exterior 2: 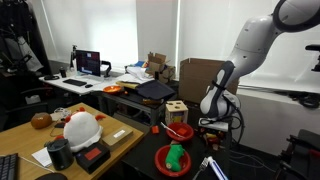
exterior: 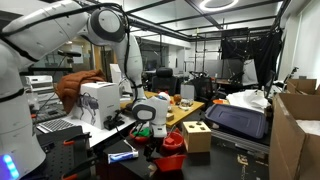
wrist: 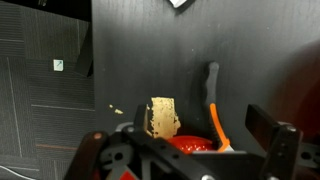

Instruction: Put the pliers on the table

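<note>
- The pincer (wrist: 178, 128) is seen spread wide, with nothing clamped.
- The orange-handled pliers are seen between its jaws, touched by neither.
- The black table (wrist: 140, 50) is seen beneath the pincer, where a red bowl (wrist: 187, 144) and a wooden block (wrist: 162, 117) lie.

Wrist camera is riding just above my fingers (wrist: 268, 125), looking steeply down onto the black tabletop (wrist: 150, 50) at close range. The two exterior cameras are standing well back, looking across the room at my arm (exterior: 100, 25) (exterior 2: 250, 50) from different sides. Those two are sharing the red bowl (wrist: 190, 146) (exterior: 172, 145) (exterior 2: 180, 131) and the wooden box (wrist: 163, 117) (exterior: 197, 136) (exterior 2: 177, 111) beside it. Both exterior views are also taking in the lab beyond.
</note>
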